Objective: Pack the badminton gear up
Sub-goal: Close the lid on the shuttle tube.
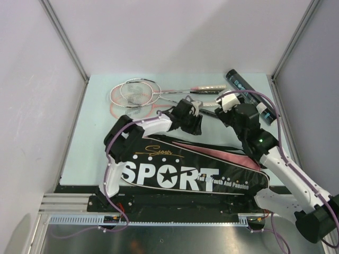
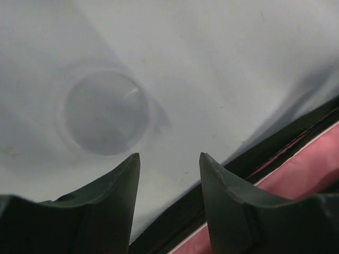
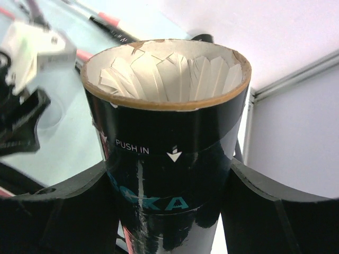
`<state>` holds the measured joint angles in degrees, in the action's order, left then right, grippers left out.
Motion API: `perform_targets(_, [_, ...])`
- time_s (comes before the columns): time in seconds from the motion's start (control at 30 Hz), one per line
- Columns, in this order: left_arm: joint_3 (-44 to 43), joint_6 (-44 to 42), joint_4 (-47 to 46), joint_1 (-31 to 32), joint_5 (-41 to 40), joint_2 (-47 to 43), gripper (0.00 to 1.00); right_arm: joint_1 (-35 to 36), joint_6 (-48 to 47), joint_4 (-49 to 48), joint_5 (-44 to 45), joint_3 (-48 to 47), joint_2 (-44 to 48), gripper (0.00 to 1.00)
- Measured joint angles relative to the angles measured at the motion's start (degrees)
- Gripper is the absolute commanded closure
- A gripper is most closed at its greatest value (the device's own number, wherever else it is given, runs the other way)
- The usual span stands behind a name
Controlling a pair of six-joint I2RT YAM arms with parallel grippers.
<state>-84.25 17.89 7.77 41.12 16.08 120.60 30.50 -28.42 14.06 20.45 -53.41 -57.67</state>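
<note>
Pale teal table (image 1: 95,132) between white walls carried the badminton gear. A black racket bag (image 1: 175,174) lettered "SPORT" lay across the near side, its pink lining showing. Four rackets (image 1: 135,95) rested on the far left of the table, beyond the bag. The right gripper (image 3: 169,177) clasped a dark tube (image 3: 164,127) with teal print between both fingers, and white feather shuttlecocks (image 3: 164,71) were visible inside the tube's open mouth. A second dark tube (image 1: 241,84) lay near the right wall. The left gripper (image 2: 169,156) hovered by a clear round lid beside the bag's edge, its jaws apart and holding nothing.
</note>
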Motion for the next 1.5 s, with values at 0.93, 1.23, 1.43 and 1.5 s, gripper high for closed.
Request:
perform_targets(0.93, [-14.8,-9.7,5.9,6.1,-18.9,10.7,0.78,-0.6,4.0,1.0,1.2,0.2,6.6,0.81])
perform_targets(1.23, [-15.9,-10.0,6.8,7.2,-20.8,11.3,1.0,-0.7,3.1,0.6,0.3,0.2,4.6,0.79])
perform_targets(1.43, [-10.0,-7.8,11.2,5.0,-15.3,2.7,1.0,-2.6,-0.8,-3.7,-4.9,0.2,-1.6,0.78])
perform_targets(1.5, [-7.5,-5.9,11.7,2.6,-10.9,-4.1,1.0,-3.6,-3.5,-6.0,-8.8,0.2,-4.3,0.8])
